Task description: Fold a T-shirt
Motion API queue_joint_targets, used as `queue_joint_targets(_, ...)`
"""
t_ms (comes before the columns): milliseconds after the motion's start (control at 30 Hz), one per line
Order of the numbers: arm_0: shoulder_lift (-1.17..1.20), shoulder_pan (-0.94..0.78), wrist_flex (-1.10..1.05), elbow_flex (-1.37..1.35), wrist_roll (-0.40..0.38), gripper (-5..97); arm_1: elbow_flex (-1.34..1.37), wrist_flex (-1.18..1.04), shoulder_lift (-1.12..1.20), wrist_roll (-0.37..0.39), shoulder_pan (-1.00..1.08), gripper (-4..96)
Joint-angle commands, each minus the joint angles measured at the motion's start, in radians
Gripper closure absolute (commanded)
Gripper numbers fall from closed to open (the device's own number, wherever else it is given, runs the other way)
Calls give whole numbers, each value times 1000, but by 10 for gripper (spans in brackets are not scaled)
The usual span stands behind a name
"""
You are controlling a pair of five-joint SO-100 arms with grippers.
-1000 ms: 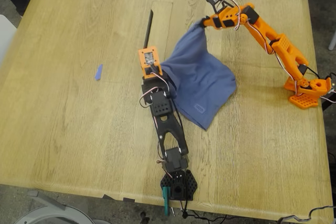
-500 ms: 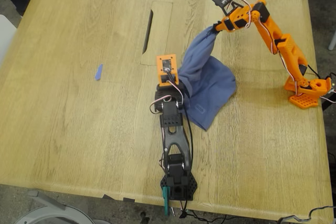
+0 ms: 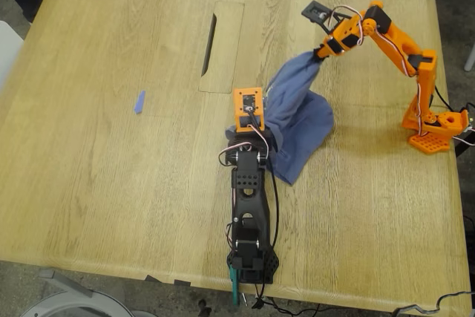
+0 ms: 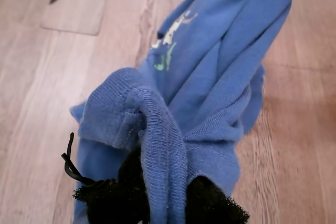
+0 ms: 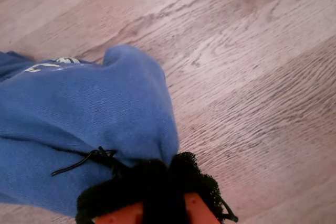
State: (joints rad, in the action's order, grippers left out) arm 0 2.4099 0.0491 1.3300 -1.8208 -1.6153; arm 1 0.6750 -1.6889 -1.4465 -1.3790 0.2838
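A: Where's the T-shirt (image 3: pixel 297 120)?

B: Beside the desk's (image 3: pixel 111 183) cable slot (image 3: pixel 208 33), partly lifted, strung between both arms.

A: Pincers?

B: My first pincer (image 4: pixel 168 203) is clenched on a ribbed edge; my second pincer (image 5: pixel 157 179) grips another bunch.

A: Step?

B: Likely carrying one side over. Next: lay it flat, then release.

Hidden and unreadable parts

The T-shirt (image 4: pixel 210 77) bunches over its chest print, showing only scraps of it, the text unreadable. Cloth covers my first end effector (image 4: pixel 157 203) fingertips; my second end effector (image 5: pixel 152 192) is cut by the picture's edge.
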Motion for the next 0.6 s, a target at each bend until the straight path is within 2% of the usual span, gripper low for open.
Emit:
queue_joint_targets(0,81,44,2,-3,-11,919,92,3,-123,9,-15,913)
queue_joint_targets(233,115,124,-55,-126,-20,918,528,158,-357,12,-31,913)
queue_joint_targets(567,189,241,-204,-408,-5,918,1094,569,-612,12,-80,913)
